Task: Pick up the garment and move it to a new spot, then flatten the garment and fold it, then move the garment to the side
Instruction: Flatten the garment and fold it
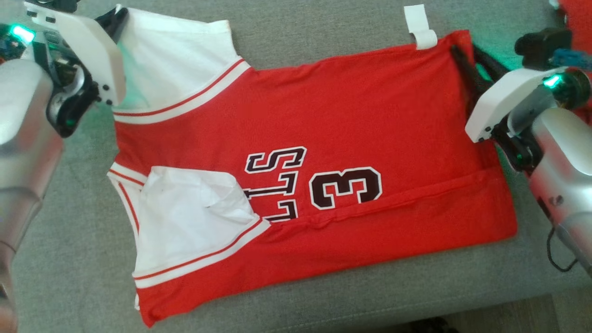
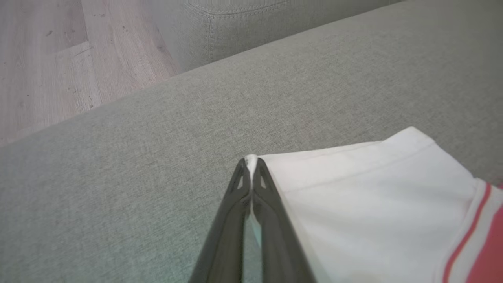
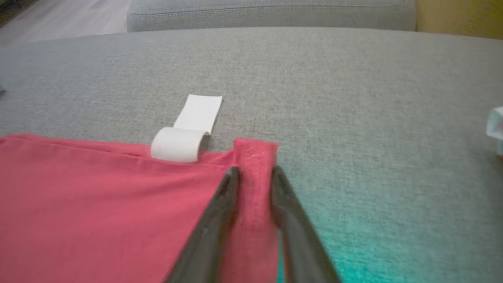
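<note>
A red jersey (image 1: pixel 351 115) with white sleeves and the number 3 lies spread on the grey cushion (image 1: pixel 323 37), its near long edge folded over. My left gripper (image 1: pixel 118 16) is at the far left corner, shut on the tip of the white sleeve (image 2: pixel 353 184), which pokes out between the fingertips (image 2: pixel 250 163). My right gripper (image 1: pixel 465 48) is at the far right corner. Its two fingers stand apart on either side of the red hem (image 3: pixel 254 157), which runs between them. A white label (image 3: pixel 188 129) sticks out from the far edge beside it.
The cushion's front edge runs along the bottom right (image 1: pixel 462 300), with wood floor (image 2: pixel 47 59) beyond the cushion in the left wrist view. Another red item (image 1: pixel 576 18) lies at the far right. A pale object (image 3: pixel 495 125) sits at the right.
</note>
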{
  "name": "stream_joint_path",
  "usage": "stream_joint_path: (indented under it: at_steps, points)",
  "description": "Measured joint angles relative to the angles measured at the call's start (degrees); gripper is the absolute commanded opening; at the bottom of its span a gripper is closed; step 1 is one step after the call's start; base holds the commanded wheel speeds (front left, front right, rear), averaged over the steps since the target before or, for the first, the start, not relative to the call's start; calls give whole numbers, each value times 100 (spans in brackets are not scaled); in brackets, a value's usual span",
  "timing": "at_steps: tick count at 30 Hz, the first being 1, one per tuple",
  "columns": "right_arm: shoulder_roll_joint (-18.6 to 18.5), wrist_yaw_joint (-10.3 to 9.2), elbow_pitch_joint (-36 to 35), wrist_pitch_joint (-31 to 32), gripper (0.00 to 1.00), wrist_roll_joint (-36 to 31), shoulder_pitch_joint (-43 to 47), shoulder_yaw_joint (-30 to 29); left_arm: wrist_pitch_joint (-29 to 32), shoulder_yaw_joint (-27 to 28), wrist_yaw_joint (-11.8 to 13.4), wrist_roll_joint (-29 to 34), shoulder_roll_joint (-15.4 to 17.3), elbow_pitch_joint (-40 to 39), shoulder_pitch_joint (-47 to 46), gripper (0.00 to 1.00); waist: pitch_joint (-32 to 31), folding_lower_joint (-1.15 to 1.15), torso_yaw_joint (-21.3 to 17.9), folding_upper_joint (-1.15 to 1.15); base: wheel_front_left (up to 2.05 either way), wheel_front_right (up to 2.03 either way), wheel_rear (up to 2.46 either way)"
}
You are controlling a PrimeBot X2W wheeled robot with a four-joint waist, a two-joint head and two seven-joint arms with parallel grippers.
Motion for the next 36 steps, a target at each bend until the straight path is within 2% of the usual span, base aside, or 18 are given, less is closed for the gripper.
stream_joint_path:
  at_steps: [5,11,18,21,24,32,36]
  points:
    - [-37,0,149,-376,0,47,-156,290,-436,-145,0,-127,-10,-53,1,0,-101,-1,46,0,0,0,0]
    - [-118,0,355,-1040,0,133,-432,292,-1317,-207,0,-179,0,-226,-66,0,-295,-1,97,0,0,0,0]
    - [-469,0,252,-1261,0,338,-404,232,-1875,-423,0,-276,131,-792,-230,0,-526,-1,277,0,0,0,0]
    - [-708,0,8,-1324,0,423,113,213,-1946,-534,19,-349,377,-1319,280,0,-638,-1,426,0,0,0,0]
    - [-855,0,-89,-1335,0,456,624,145,-1978,-673,213,-437,594,-1839,961,0,-715,-1,543,0,0,0,0]
    - [-979,0,-514,-1336,0,459,1688,-376,-2085,-832,1084,-659,1136,-3311,2469,0,-923,-2,790,1,0,0,0]
    - [-994,0,-714,-1337,0,302,2219,-688,-2140,-872,1395,-745,1254,-3804,2970,0,-1003,-2,864,0,0,0,0]
